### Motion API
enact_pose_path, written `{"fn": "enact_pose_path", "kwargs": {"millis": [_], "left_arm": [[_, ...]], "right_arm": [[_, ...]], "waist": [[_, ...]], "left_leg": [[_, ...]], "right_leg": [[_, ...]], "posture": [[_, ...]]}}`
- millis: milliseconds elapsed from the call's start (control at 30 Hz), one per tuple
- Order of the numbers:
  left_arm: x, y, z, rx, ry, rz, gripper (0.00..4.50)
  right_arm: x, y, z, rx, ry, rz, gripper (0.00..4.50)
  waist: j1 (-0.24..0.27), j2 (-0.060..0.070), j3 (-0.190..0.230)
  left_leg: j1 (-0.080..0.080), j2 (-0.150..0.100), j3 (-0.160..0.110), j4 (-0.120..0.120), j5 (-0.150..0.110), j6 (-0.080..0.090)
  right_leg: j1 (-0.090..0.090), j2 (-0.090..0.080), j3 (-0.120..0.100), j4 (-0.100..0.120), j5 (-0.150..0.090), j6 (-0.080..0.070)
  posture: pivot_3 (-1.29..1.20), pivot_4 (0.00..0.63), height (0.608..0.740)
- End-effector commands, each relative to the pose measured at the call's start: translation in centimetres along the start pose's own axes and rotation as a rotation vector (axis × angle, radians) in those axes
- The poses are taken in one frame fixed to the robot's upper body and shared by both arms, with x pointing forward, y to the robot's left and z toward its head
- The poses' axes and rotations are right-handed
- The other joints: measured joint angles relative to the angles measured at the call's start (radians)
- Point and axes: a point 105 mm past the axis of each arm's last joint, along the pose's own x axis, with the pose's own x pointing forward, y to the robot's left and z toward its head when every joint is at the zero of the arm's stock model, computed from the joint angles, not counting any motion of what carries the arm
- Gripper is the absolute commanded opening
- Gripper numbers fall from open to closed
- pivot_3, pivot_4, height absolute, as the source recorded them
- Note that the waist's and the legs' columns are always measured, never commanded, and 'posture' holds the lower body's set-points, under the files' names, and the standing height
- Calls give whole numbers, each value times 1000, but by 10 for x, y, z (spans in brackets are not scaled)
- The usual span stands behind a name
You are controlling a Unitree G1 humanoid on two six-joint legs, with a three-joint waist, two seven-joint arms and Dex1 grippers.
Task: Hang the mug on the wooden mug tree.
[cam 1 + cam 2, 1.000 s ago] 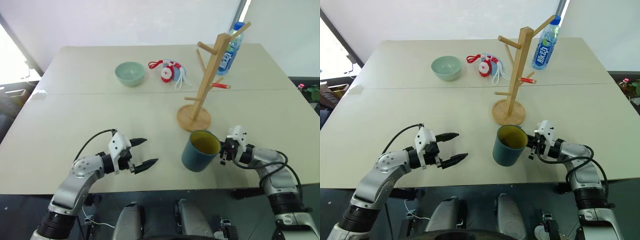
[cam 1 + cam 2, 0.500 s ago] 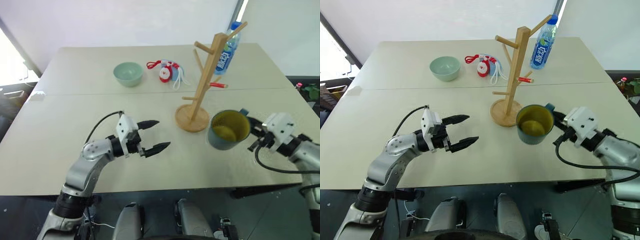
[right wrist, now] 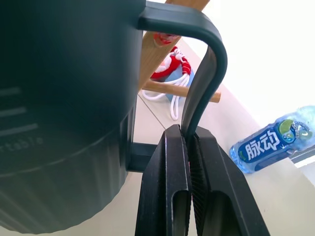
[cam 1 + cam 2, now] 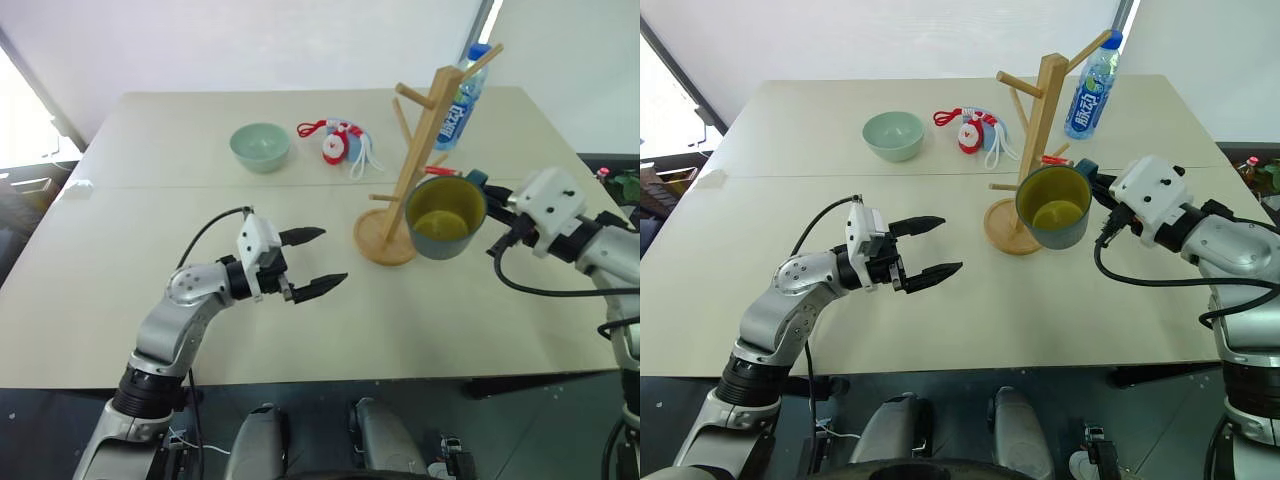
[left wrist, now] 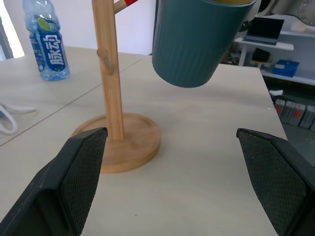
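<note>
The grey-blue mug [image 4: 445, 218] with a yellow-green inside hangs in the air, tilted so its mouth faces me, just right of the wooden mug tree's post [image 4: 420, 150] and over the edge of its disc base [image 4: 385, 240]. My right gripper [image 4: 478, 185] is shut on the mug's handle [image 3: 206, 64], and both fingers [image 3: 170, 187] pinch it. My left gripper [image 4: 325, 258] is open and empty, hovering above the table left of the tree and pointing toward it. In the left wrist view the mug [image 5: 197, 39] floats beside the post [image 5: 109, 73].
A pale green bowl [image 4: 260, 146] and a red-and-blue toy with white cord [image 4: 340, 143] lie at the back of the table. A water bottle [image 4: 460, 100] stands behind the tree. A red-wrapped peg sticks out from the tree's right side.
My right gripper has lifted the mug off the table, carrying it up and back to the tree while tipping it over. My left gripper rose and shifted right toward the tree.
</note>
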Motion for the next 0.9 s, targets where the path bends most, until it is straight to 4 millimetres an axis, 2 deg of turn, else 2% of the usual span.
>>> {"fn": "enact_pose_path", "kwargs": {"millis": [33,133,467,733,833,900], "left_arm": [[-2,2,22,56,-63,3,4500],[-2,3,26,61,-74,1,4500],[0,-2,60,95,-131,-32,4500],[1,-4,60,91,-126,-33,4500],[2,-4,60,88,-128,-33,4500],[3,-4,60,88,-128,-33,4500]], "right_arm": [[2,-8,20,-61,-47,-18,37],[4,-8,22,-61,-49,-18,37],[24,-8,27,-50,-53,-9,37],[31,-6,22,-8,-36,-7,37],[32,-9,24,-12,-43,-22,1068],[32,-11,25,-37,-43,-37,2055]], "waist": [[0,0,0],[0,0,0],[-1,0,0],[-1,0,0],[-1,0,0],[-1,0,0]], "left_leg": [[0,0,0,0,0,0],[0,0,0,0,0,0],[0,0,0,0,0,0],[0,0,0,0,0,0],[0,0,0,0,0,0],[0,0,0,0,0,0]], "right_leg": [[0,0,0,0,0,0],[0,0,0,0,0,0],[0,0,0,0,0,0],[0,0,0,0,0,0],[0,0,0,0,0,0],[0,0,0,0,0,0]], "posture": [[0,150,740],[0,150,740],[0,150,740],[0,150,740],[0,150,740],[0,150,740]]}}
